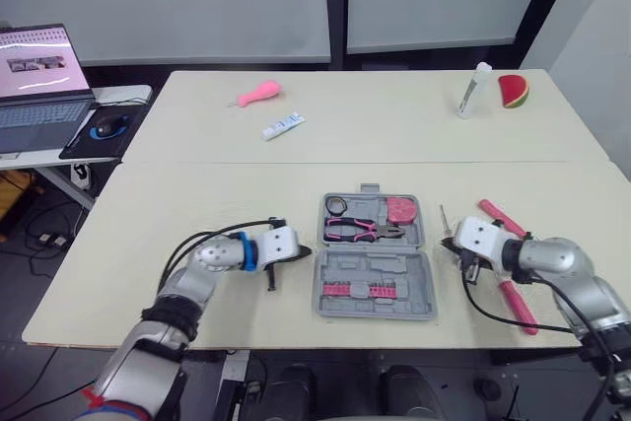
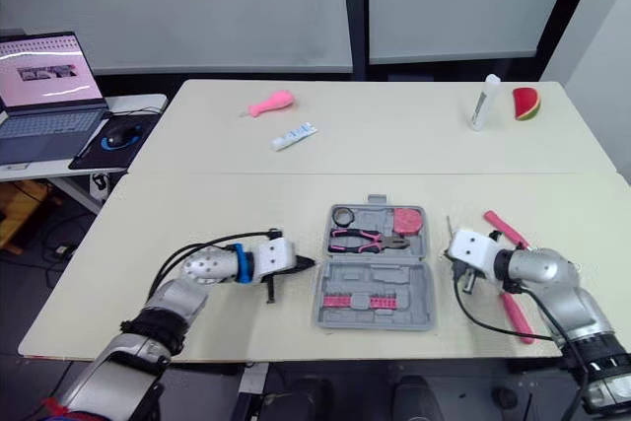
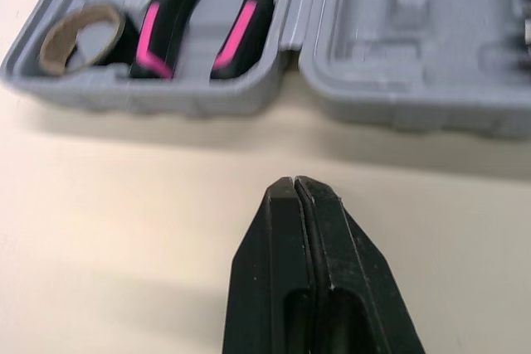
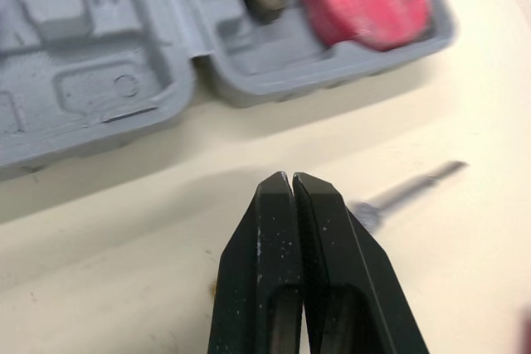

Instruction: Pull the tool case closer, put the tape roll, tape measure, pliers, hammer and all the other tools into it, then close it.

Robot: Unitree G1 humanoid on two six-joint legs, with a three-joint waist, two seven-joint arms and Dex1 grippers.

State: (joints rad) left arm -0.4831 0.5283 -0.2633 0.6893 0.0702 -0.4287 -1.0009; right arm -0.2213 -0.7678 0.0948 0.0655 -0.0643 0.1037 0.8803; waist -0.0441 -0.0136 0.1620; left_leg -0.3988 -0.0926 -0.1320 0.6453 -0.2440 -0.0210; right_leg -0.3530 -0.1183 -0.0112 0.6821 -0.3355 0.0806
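Grey plastic tool case (image 1: 394, 265) is lying open, handle pointing away; my left claw (image 1: 302, 254) and right claw (image 1: 450, 244) are flanking it, clenched empty.

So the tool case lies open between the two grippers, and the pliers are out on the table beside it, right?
Not quite. The tool case does lie open between the left gripper and right gripper, but the pliers are inside it, just below the tape roll and the pink tape measure, as the left eye view shows.
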